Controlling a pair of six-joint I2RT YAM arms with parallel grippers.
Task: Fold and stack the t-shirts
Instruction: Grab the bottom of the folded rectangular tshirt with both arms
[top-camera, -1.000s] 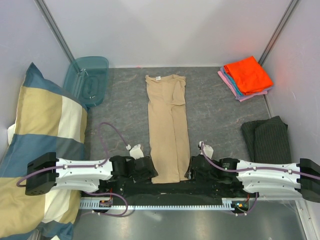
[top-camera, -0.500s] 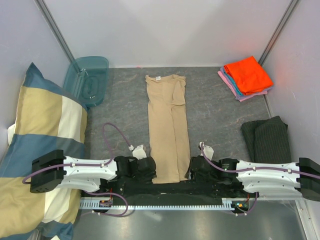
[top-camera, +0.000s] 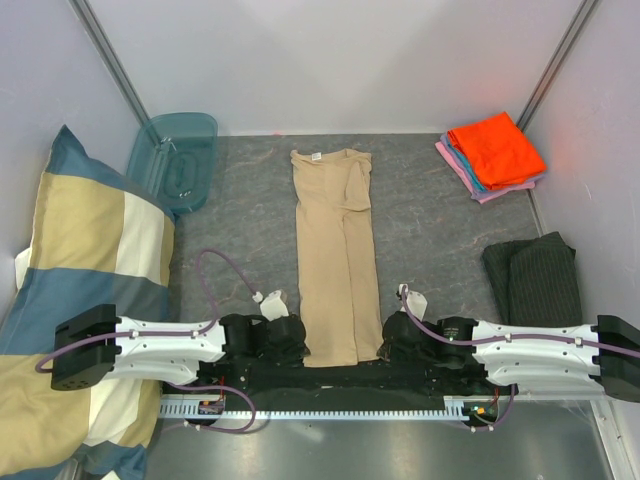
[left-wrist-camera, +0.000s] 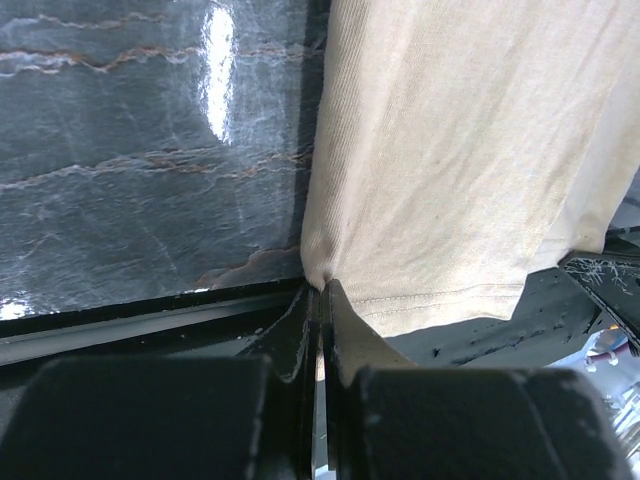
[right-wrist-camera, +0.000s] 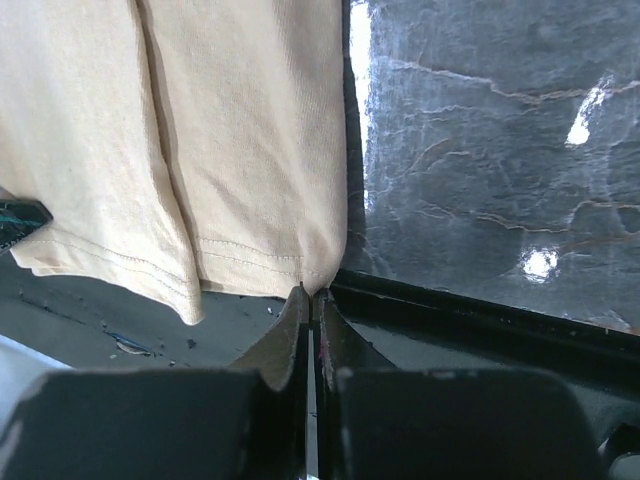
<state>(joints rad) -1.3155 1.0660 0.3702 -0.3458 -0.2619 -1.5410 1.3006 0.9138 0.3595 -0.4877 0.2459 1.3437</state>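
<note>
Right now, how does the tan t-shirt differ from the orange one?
The tan t-shirt is a long narrow strip mid-table; the orange t-shirt is a compact rectangle in the far-right corner. The tan one lies alone on the table; the orange one tops a blue t-shirt and a pink t-shirt. The left gripper and right gripper pinch the tan one's near hem corners; nothing touches the orange one. Both lie flat.
</note>
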